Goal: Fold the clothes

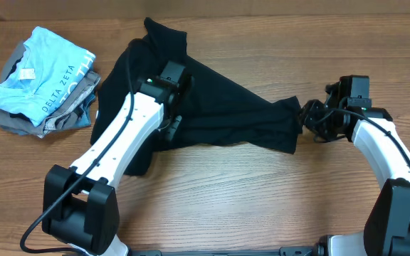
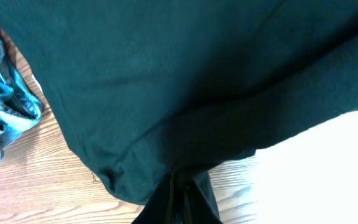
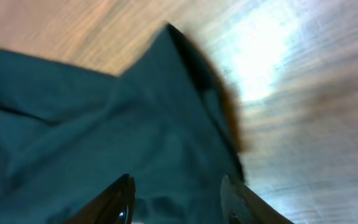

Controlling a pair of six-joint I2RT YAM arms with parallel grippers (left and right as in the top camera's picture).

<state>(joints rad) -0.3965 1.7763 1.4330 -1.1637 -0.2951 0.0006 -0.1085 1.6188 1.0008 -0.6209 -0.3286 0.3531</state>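
A dark, near-black garment [image 1: 219,114] lies spread across the middle of the wooden table. My left gripper [image 1: 173,124] sits over its left part; in the left wrist view the jaws [image 2: 180,199] are shut on a pinch of the dark cloth [image 2: 185,93]. My right gripper [image 1: 306,114] is at the garment's right corner. In the right wrist view its fingers [image 3: 176,190] are spread apart over the dark cloth [image 3: 104,124], with the corner of the cloth between and beyond them.
A pile of folded clothes [image 1: 45,78], light blue on top with grey below, lies at the far left of the table; it also shows in the left wrist view [image 2: 2,106]. Bare wood lies in front of and to the right of the garment.
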